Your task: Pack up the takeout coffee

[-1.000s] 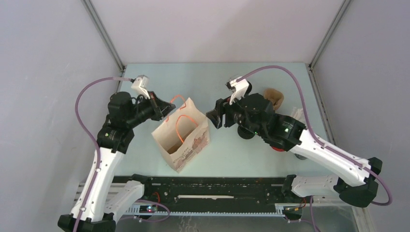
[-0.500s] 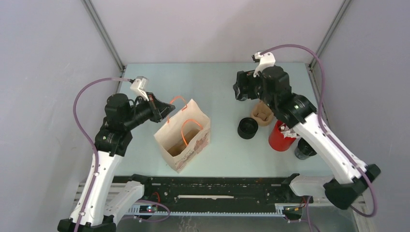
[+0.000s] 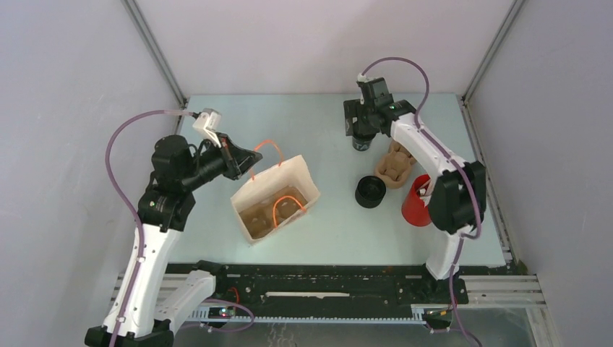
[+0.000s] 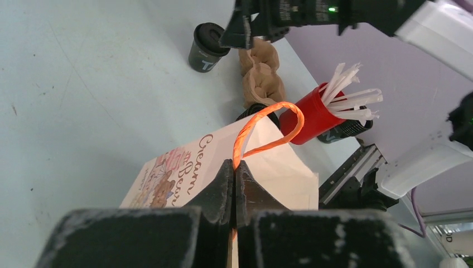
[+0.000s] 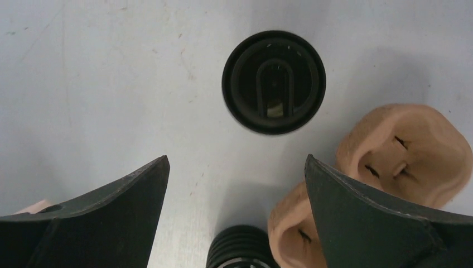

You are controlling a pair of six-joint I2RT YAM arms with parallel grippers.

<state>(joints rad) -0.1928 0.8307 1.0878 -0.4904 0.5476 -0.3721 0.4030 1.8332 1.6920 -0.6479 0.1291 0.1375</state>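
place: robot lab cell | cues: bare grey walls (image 3: pixel 65 87), pale table (image 3: pixel 289 116), black mounting rail (image 3: pixel 325 278)

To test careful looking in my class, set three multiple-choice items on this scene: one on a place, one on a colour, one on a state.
1. The right pincer hovers over: A the red cup; B the lidded dark cup; C the pulp carrier.
2. The paper bag's handles are: A orange; B blue; C white.
3. The left pincer is: A wide open; B gripping the red cup; C shut on a bag handle.
Key: B, the wrist view looks down on the lid past open fingers; A, orange loops show; C, closed fingers pinch the loop.
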